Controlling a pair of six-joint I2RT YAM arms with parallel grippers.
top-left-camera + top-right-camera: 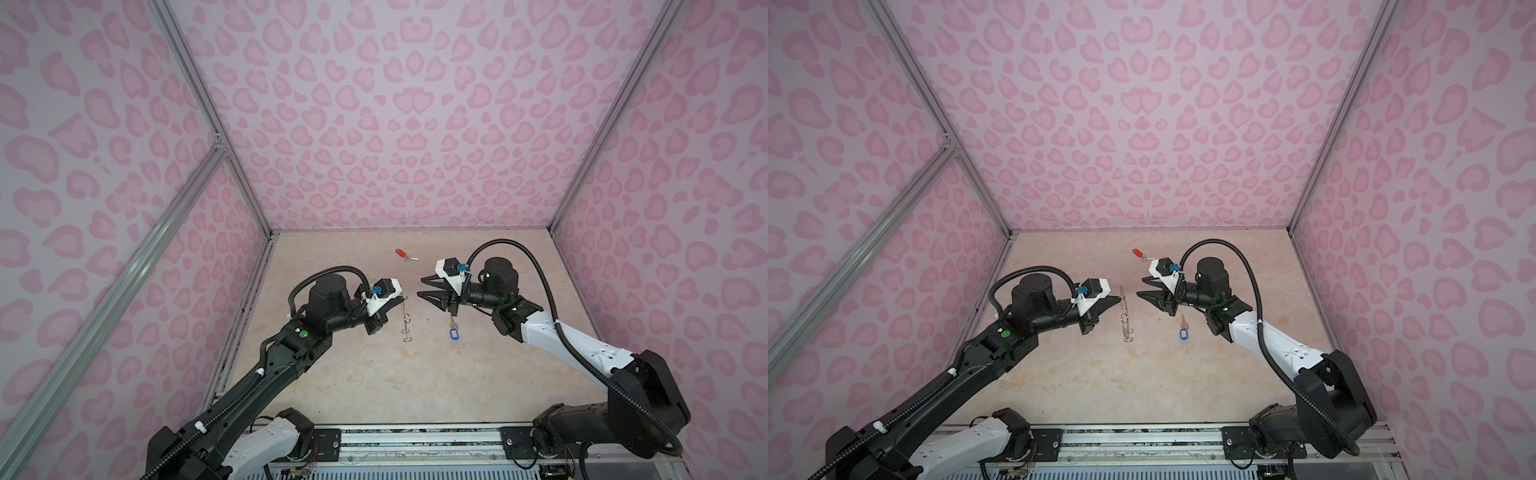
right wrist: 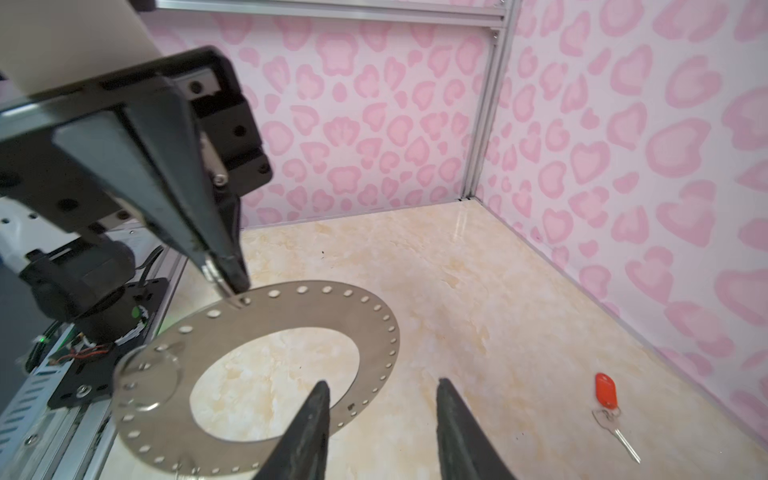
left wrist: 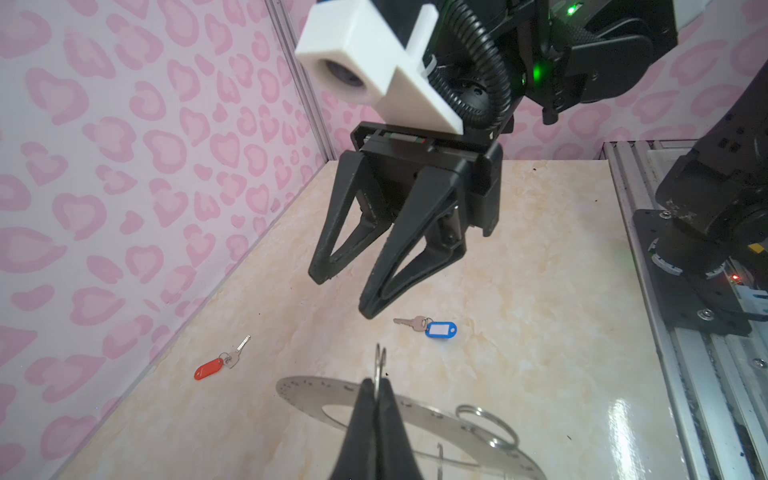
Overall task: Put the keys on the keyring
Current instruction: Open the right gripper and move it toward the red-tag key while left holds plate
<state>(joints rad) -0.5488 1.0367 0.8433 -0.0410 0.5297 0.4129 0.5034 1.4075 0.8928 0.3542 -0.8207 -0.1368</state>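
Now left claw (image 1: 404, 299) pinches the keyring (image 2: 316, 307); right claw (image 1: 420, 286) gapes beside it, empty.

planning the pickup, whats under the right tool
The blue-tagged key lies on the table beneath the open right tool, not touching it. The left wrist view shows it whole, nothing covered.
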